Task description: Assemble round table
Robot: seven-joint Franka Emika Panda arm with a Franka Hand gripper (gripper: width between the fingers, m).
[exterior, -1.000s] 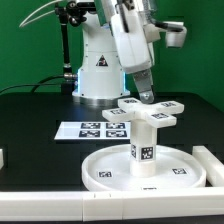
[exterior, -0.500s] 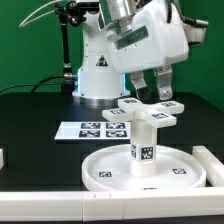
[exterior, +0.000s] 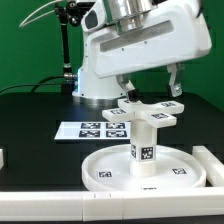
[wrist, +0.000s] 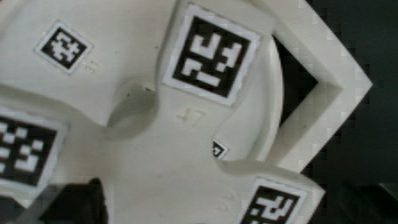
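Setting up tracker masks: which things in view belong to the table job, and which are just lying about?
Job:
- round disc
- post, standing in the disc
- cross-shaped foot, on top of the post
- gripper, open over the foot

Lying about:
- marker board
- white border rail

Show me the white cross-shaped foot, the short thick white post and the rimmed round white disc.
white cross-shaped plastic foot (exterior: 148, 111): exterior view, its centre hub.
short thick white cylinder post (exterior: 143, 137): exterior view, upper side wall.
large rimmed round white disc (exterior: 112, 160): exterior view, bare floor inside the rim.
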